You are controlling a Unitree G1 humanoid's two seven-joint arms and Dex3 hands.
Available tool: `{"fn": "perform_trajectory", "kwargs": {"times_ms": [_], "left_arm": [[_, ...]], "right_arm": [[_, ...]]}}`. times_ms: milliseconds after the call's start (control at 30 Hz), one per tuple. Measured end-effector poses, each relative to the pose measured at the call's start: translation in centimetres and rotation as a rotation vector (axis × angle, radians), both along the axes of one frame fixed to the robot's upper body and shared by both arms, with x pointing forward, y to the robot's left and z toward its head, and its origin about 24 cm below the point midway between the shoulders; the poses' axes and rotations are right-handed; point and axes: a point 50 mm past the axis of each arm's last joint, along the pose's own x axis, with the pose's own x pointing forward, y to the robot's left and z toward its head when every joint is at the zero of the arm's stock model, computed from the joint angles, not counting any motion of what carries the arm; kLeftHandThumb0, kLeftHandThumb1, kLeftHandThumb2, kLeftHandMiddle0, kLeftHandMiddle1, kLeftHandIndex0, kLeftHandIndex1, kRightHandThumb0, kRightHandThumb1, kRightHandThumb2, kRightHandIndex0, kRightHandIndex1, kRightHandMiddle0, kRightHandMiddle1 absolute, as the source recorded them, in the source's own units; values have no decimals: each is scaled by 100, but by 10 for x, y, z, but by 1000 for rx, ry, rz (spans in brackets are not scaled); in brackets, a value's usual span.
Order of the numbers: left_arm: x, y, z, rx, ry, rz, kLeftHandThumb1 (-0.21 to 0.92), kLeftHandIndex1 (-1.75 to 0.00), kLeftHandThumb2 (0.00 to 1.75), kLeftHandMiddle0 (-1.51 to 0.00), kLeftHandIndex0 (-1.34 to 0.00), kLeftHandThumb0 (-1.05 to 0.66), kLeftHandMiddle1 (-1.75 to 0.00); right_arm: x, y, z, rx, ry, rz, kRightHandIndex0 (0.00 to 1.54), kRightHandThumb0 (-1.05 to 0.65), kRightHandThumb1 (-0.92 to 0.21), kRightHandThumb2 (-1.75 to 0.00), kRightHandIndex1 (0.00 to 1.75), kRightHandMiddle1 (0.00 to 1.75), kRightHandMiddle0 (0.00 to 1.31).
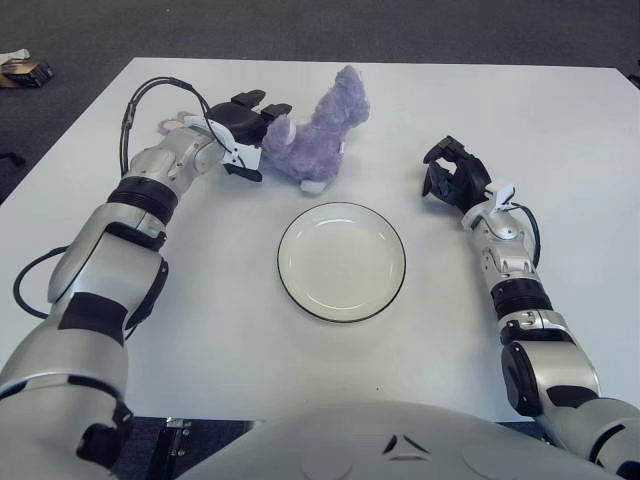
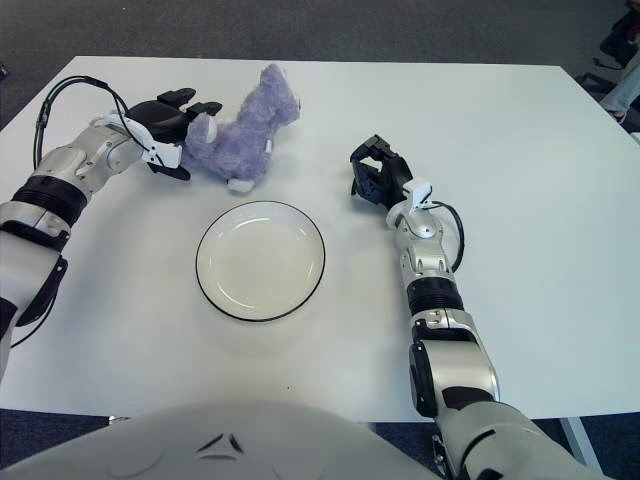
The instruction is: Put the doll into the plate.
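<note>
A purple plush doll (image 1: 322,130) lies on the white table (image 1: 560,130), just behind a white plate with a dark rim (image 1: 283,265). The plate holds nothing. My left hand (image 1: 252,132) is at the doll's left end, with its fingers spread above and below that end and touching it, not closed on it. My right hand (image 1: 455,175) shows to the right of the plate, apart from it, with its fingers loosely curled and holding nothing.
A small dark object (image 1: 25,70) lies on the floor beyond the table's far left corner. A black cable (image 1: 150,90) loops above my left forearm. The table's front edge runs close to my body.
</note>
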Motion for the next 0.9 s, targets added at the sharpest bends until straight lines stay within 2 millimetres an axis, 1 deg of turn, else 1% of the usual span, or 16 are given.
{"fn": "perform_trajectory", "kwargs": {"times_ms": [33, 200, 333, 433, 467, 533, 600, 633, 700, 833, 900], "left_arm": [[0, -1, -1, -11, 9, -5, 59, -27, 52, -2, 0, -102, -1], [2, -7, -3, -54, 57, -12, 60, -37, 49, -13, 0, -101, -7], [3, -10, -3, -80, 82, -6, 60, -44, 49, -18, 0, -100, -11], [4, -13, -4, -87, 91, 1, 61, -50, 48, -21, 0, -100, -17], [5, -14, -5, -88, 93, 0, 61, -51, 47, -19, 0, -100, -22], [5, -16, -6, -90, 92, -2, 62, -55, 46, -11, 0, -100, -48], [5, -18, -7, -94, 87, -2, 63, -56, 46, -7, 0, -100, -65], [5, -19, -8, -95, 83, 0, 63, -57, 46, -7, 0, -100, -69], [5, -21, -10, -98, 72, 2, 64, -59, 46, -7, 0, -99, -84], [5, -25, -14, -102, 48, 7, 64, -62, 46, -9, 0, -98, -102], [5, -26, -15, -106, 37, 12, 65, -67, 46, -9, 0, -96, -114]], "right_arm": [[0, 0, 0, -1, 0, 1, 83, -38, -73, -79, 174, 175, 31], [0, -1, 0, -5, 0, 3, 83, -38, -72, -80, 175, 175, 32], [0, 0, 1, -21, -5, 3, 83, -38, -72, -81, 175, 175, 32], [0, 1, 2, -45, -6, 7, 84, -38, -71, -81, 175, 175, 32], [0, 1, 3, -48, -5, 8, 84, -38, -71, -81, 175, 175, 32], [0, 1, 3, -52, -3, 9, 84, -38, -71, -81, 175, 175, 32], [0, 1, 3, -52, -1, 10, 84, -38, -71, -81, 175, 175, 32], [0, 1, 3, -53, 1, 9, 83, -38, -72, -81, 175, 175, 32], [0, 1, 3, -53, 3, 9, 83, -38, -73, -79, 175, 175, 31], [0, 1, 3, -52, 5, 9, 83, -37, -74, -78, 175, 175, 31], [0, 1, 3, -51, 6, 9, 83, -37, -74, -78, 175, 175, 30]]}}
